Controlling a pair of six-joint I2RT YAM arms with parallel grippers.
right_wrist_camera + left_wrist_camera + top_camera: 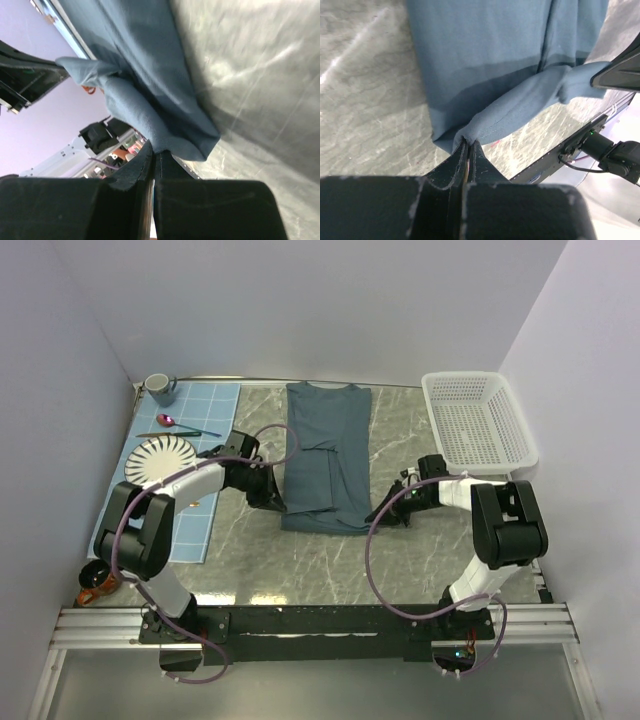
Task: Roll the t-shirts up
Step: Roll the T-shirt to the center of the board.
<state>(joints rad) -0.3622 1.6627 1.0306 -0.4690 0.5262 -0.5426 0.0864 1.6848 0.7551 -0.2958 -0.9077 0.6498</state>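
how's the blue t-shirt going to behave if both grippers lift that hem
Likely floppy: the t-shirt bunches and sags between the left gripper and right gripper. Probably light, since thin pinches hold it. It may drag on the table.

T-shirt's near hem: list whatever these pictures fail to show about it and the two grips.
- Top external: the t-shirt hem corners are covered by the left gripper and right gripper.
- Left wrist: its fingers hide how much cloth is pinched.
- Right wrist: likewise, and the table is blurred.
- Both wrist views: the frame edge cuts off the collar end.
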